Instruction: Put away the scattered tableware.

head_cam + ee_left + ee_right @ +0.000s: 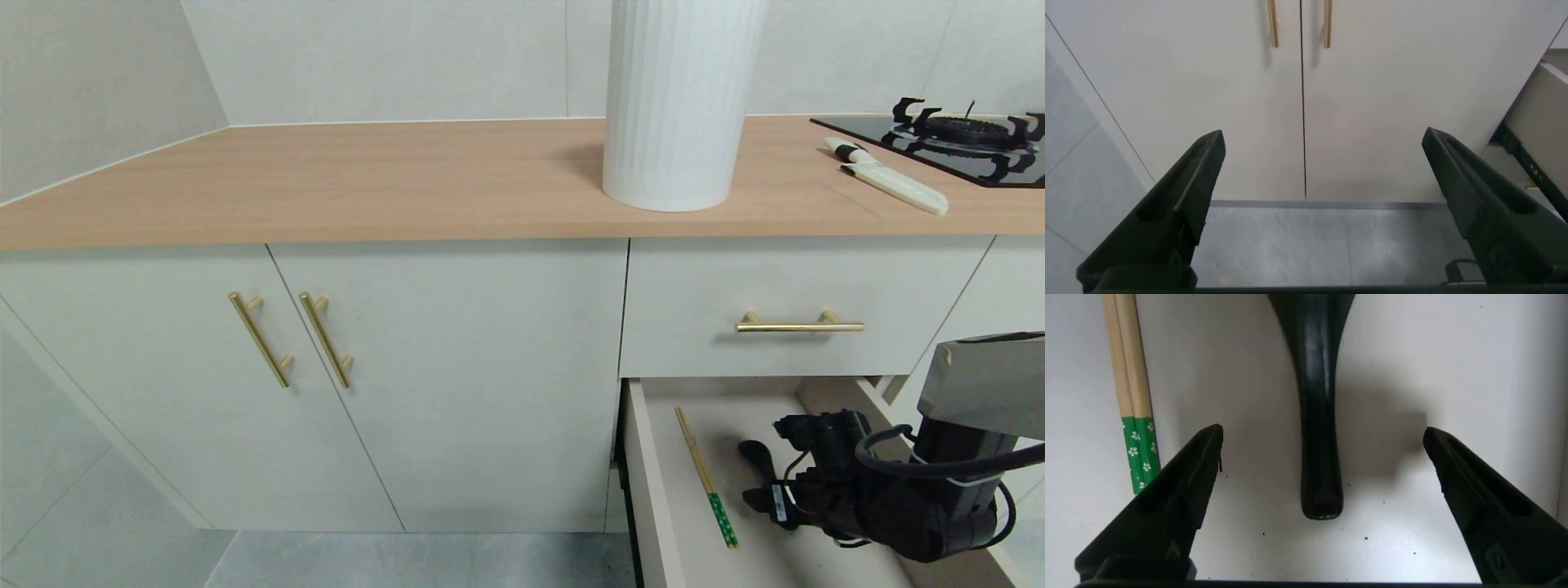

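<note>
Showed a black spoon [1319, 392] lying flat in the open drawer [649, 482], near a pair of chopsticks [706, 478]. Showed the right gripper [1321, 439] above the spoon's handle, spread wide, gripping nothing. Showed the left gripper [1323, 139], equally wide and empty, pointed at closed cupboard doors [1388, 106]. Showed a knife [886, 181] and white vase [673, 106] on the counter [408, 180] above.

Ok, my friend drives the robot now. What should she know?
Left gripper: open, empty, in front of the cupboard doors.
Right gripper: open, empty, over the spoon in the open drawer.
Chopsticks and spoon lie side by side in the drawer, not touching: done.
Knife lies on the counter by the stove: probably next. Then shut the drawer.
</note>
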Motion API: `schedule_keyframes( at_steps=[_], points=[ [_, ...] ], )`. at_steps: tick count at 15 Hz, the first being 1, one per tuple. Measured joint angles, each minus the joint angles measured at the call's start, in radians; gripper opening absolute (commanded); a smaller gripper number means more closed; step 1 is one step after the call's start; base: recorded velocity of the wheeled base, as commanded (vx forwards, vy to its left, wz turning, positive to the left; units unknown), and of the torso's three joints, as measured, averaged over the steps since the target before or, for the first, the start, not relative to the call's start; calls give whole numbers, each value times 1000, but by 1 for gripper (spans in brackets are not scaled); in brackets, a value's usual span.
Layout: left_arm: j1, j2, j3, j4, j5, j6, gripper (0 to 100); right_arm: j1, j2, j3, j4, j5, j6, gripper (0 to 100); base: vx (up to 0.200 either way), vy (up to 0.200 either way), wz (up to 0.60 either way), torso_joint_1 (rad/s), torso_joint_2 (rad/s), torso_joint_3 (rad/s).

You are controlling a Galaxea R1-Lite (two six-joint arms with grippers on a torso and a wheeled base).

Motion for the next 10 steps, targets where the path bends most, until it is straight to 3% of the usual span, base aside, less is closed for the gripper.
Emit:
schedule_keyframes(
  at_steps=[7, 10],
  points=[
    [0, 0, 0, 0, 0, 0, 100, 1, -87, 16, 13, -20, -1, 100, 0, 0, 0, 0, 0, 0],
    [0, 0, 0, 0, 0, 0, 100, 9, -200, 29, 103, -16, -2, 100, 0, 0, 0, 0, 0, 0]
  ],
)
